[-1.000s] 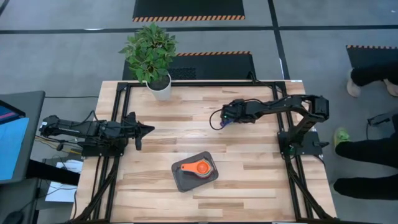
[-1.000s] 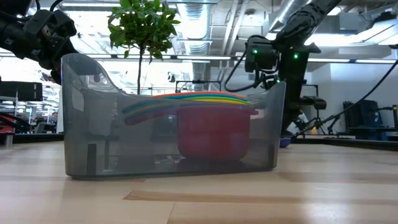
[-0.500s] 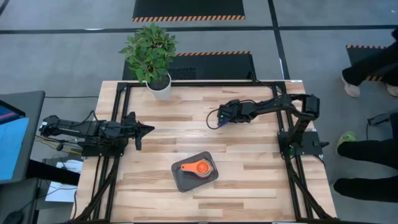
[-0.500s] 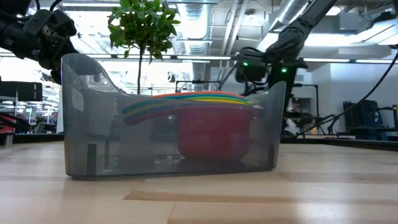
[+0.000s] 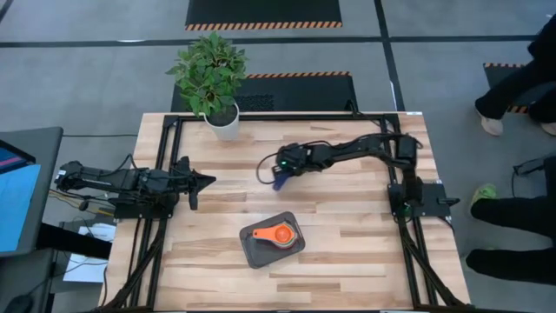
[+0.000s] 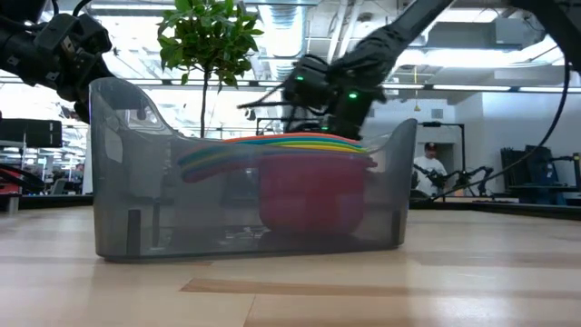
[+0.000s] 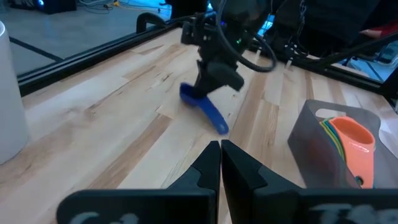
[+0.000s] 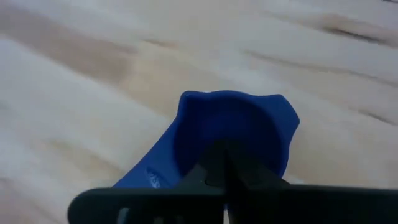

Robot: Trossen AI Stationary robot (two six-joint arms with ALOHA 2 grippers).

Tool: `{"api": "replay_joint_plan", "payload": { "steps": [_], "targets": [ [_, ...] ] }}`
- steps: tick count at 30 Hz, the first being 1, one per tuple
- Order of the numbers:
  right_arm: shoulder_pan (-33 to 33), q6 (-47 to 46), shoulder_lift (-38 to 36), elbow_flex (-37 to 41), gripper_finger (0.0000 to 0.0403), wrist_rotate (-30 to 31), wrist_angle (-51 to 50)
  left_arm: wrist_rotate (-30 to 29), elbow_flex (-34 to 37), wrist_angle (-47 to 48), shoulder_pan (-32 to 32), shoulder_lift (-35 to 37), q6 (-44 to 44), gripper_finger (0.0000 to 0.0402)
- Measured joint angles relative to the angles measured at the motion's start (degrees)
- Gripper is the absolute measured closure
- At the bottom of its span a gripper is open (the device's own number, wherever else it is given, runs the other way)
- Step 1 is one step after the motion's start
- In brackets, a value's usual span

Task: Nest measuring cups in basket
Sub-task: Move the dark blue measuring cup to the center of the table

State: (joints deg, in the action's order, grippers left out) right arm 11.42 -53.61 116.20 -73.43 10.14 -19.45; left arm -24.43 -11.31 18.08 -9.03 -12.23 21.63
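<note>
The grey basket [image 5: 252, 252] stands on the table's near middle and holds nested measuring cups, an orange one [image 5: 280, 236] on top. The low view shows a red cup [image 6: 313, 195] lowest in the stack. My right gripper [image 5: 280, 173] is over the table's middle, beyond the basket, shut on a dark blue cup [image 7: 205, 107]. My left gripper [image 5: 211, 181] waits shut at the table's left, touching nothing. My right gripper pinches the blue cup's bowl at its rim [image 8: 205, 163] between its two fingers, which slant down from the table's right. The fingers [image 8: 214, 171] hide the exact spot. The cup hangs tilted below them, its handle [image 7: 217, 123] pointing down, low over the table.
A white pot [image 5: 222, 122] with a green plant stands at the table's far left edge. A black frame [image 5: 287, 116] runs around the table. People's legs [image 5: 512, 87] show on the floor past the right edge. Bare wood lies between the blue cup and the basket.
My right gripper has swung toward the table's left edge, carrying the blue cup from the right of the table to its middle, and has tipped to point less steeply down. It has stayed shut on the cup.
</note>
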Motion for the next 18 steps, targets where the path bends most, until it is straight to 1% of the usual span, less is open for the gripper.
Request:
{"api": "replay_joint_plan", "payload": {
  "steps": [3,8,11,15,18],
  "targets": [
    [-1.22,1.69,3.89,-5.42,0.0384,-1.47,0.02,0.00,0.00,-0.01,0.01,0.00,0.00,0.0401],
    [-2.94,4.89,9.66,-14.65,0.0397,-3.57,-0.15,0.04,0.00,0.00,0.02,0.00,0.00,0.0401],
    [-3.85,6.78,12.86,-20.11,0.0395,-4.57,-0.41,0.04,0.00,-0.02,0.00,0.00,0.00,0.0401],
    [-5.20,9.39,15.81,-26.35,0.0382,-6.94,0.00,0.09,0.00,0.03,0.01,0.01,0.00,0.0401],
    [-6.38,11.56,16.74,-29.36,0.0383,-8.88,-0.43,0.09,0.00,0.03,0.02,0.00,0.00,0.0401]
  ]
}}
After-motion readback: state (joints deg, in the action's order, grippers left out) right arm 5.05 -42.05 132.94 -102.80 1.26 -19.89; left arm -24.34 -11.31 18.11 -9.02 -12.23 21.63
